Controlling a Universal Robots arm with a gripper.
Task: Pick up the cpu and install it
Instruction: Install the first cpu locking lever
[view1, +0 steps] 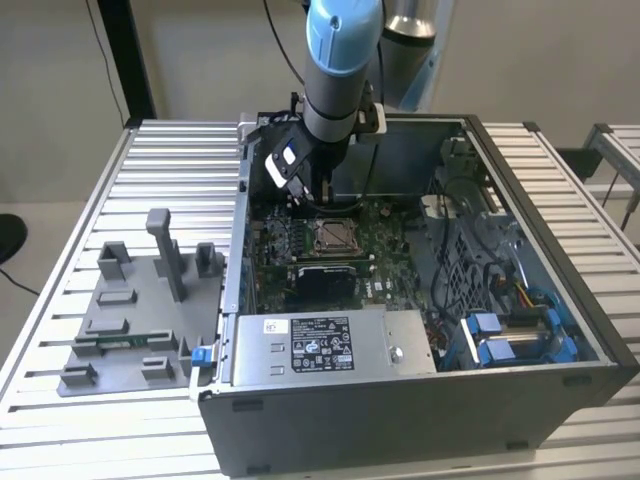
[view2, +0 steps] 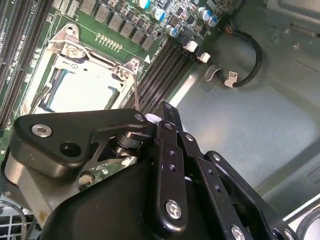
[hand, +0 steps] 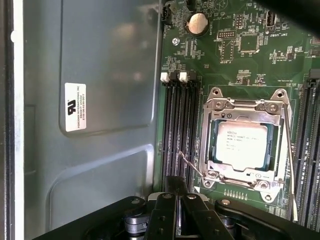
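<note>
Cpu lies flat in the metal-framed socket on the green circuit board, inside the open computer case. Its pale silver top faces up and the frame runs around its edges. The gripper hangs above the board beside one corner of the socket, over the row of long black memory slots. It is close to the cpu but not touching it. Its two black fingers are pressed together and nothing is held between them. In the second wrist view the gripper fills the foreground, with the cpu showing past it. In the exterior view the grey and blue arm comes down into the case, with the gripper just behind the cpu. Faint grey print covers the top of the cpu. A white label with small black print sits on the grey case wall. A round silver battery sits on the board. A white tag with lettering is wrapped on a black cable. A black printed label covers part of the top of the power supply box. To the exterior view's left of the case, a grey plastic tray stands on the ribbed metal table.
</note>
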